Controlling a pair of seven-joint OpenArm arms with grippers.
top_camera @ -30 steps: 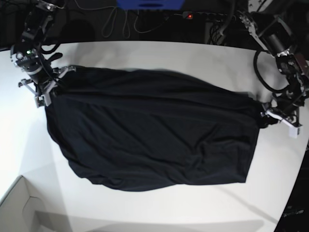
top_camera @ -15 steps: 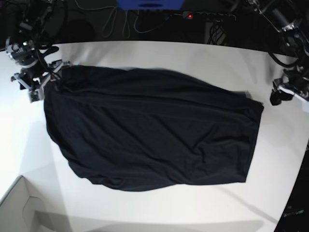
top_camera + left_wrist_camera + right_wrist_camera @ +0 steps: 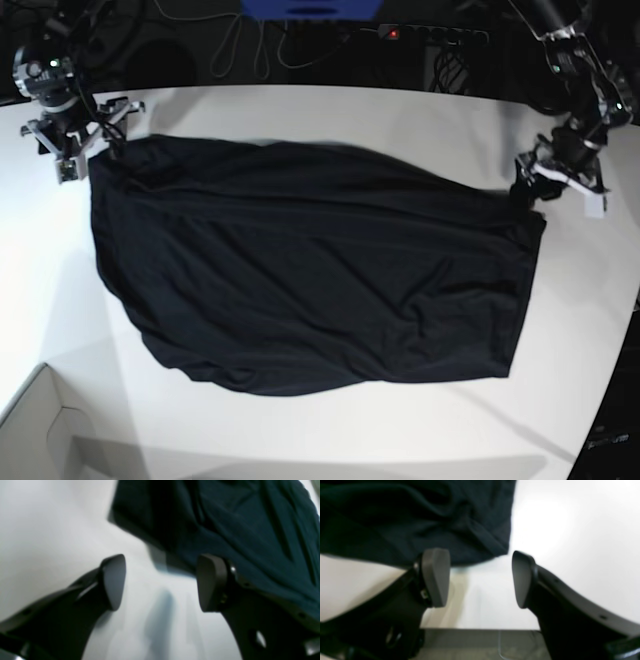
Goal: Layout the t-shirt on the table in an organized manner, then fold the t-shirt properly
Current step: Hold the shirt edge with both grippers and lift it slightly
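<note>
The black t-shirt [image 3: 310, 270] lies spread and wrinkled across the white table [image 3: 330, 110]. My right gripper [image 3: 85, 140] hovers at the shirt's far-left corner, open. In the right wrist view its fingers [image 3: 436, 577] stand wide apart with only bare table between them, and the t-shirt [image 3: 420, 517] hem lies just beyond the right gripper [image 3: 480, 578]. My left gripper [image 3: 557, 192] is at the shirt's far-right corner, also open. In the left wrist view the left gripper [image 3: 161, 582] holds nothing, and the t-shirt [image 3: 237, 517] lies past its right finger.
A white box [image 3: 40, 430] sits at the table's near-left corner. Cables and a power strip [image 3: 430, 33] with a red light run behind the far edge. The table's edge [image 3: 480, 629] and grey floor show just under the right gripper.
Both grippers have opened and let go of the shirt's far corners, then drawn back toward the far edge. The corners have dropped flat onto the table.
</note>
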